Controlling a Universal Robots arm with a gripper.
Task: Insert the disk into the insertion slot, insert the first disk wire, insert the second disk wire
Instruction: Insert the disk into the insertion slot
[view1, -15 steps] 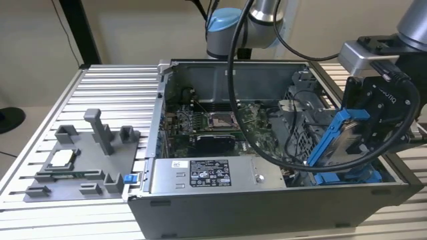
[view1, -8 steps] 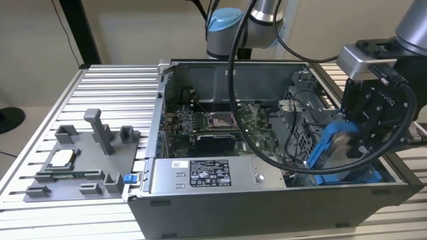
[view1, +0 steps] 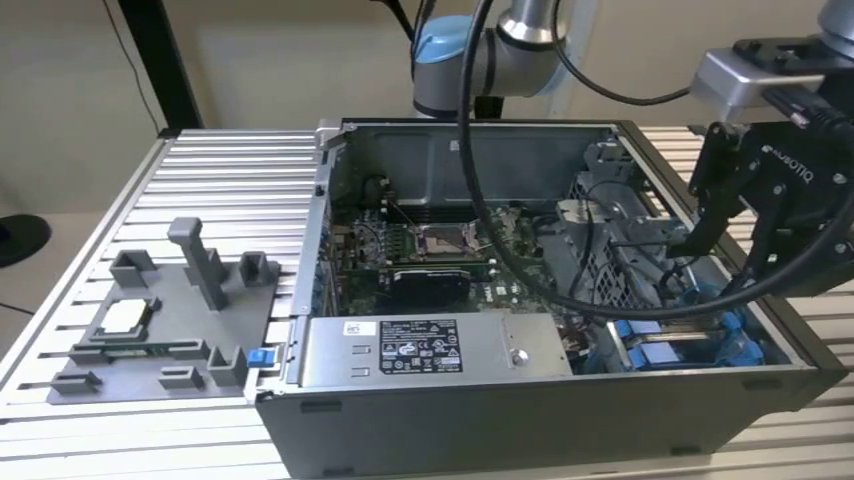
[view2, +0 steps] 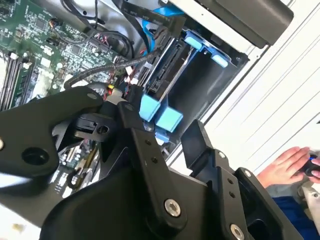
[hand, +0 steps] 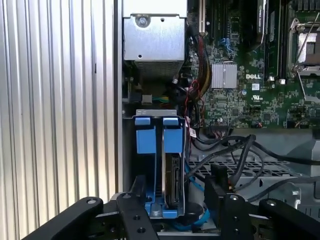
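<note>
Exterior view: black two-finger gripper (view1: 731, 258) hangs over blue-railed grey metal insertion slot (view1: 643, 350).
Second wrist view: silver disk in blue frame (view2: 165, 70) seated in slot.
First wrist view: fingers (hand: 218, 187) spread wide, empty.
Judged: wire steps open; they call for fine connector alignment.

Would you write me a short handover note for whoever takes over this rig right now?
The gripper is open, its fingers either side of the disk, holding nothing.
The disk sits in the insertion slot.
Done: the disk looks inserted.
Left: both disk wires; I cannot tell whether either is plugged in.
A person's hand is nearby.
</note>
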